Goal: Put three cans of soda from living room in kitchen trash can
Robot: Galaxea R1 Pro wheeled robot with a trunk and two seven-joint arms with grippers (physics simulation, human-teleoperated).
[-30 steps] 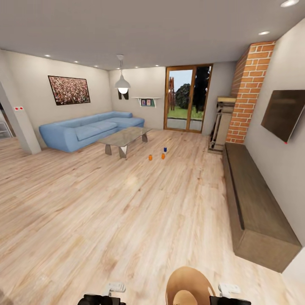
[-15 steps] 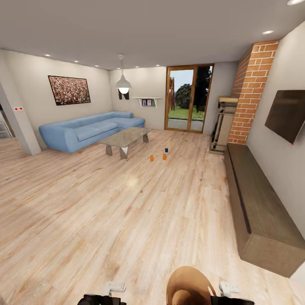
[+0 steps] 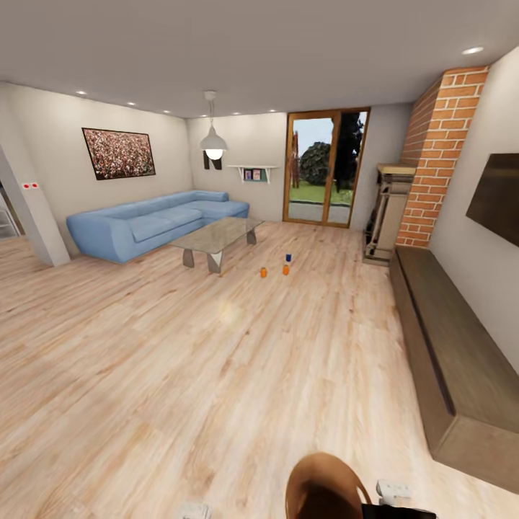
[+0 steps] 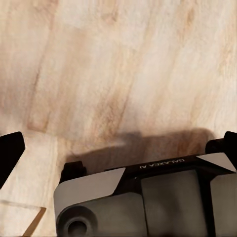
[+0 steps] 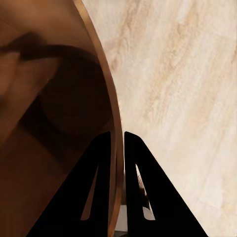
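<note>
Far ahead on the living room's wood floor stand the three cans of soda: two orange ones (image 3: 264, 272) (image 3: 285, 269) and a dark blue one (image 3: 288, 257) just behind them, beside the coffee table. The tash can (image 3: 321, 490) hangs at the bottom of the head view, brown inside. In the right wrist view my right gripper (image 5: 117, 134) is shut on the can's rim (image 5: 106, 74), one finger inside and one outside. My left gripper (image 4: 118, 148) is open and holds nothing, with bare floor between its wide-apart fingers.
A blue sofa (image 3: 151, 223) and a glass coffee table (image 3: 216, 236) stand at the left. A long low wooden cabinet (image 3: 454, 360) runs along the right wall under a TV (image 3: 497, 198). The brick fireplace (image 3: 432, 158) and glass doors (image 3: 324, 169) are at the back. Open floor lies between.
The whole head view has shifted, so the camera has moved: the room has slid rightward and my left arm has dropped lower in the picture. The cans stand as before.
</note>
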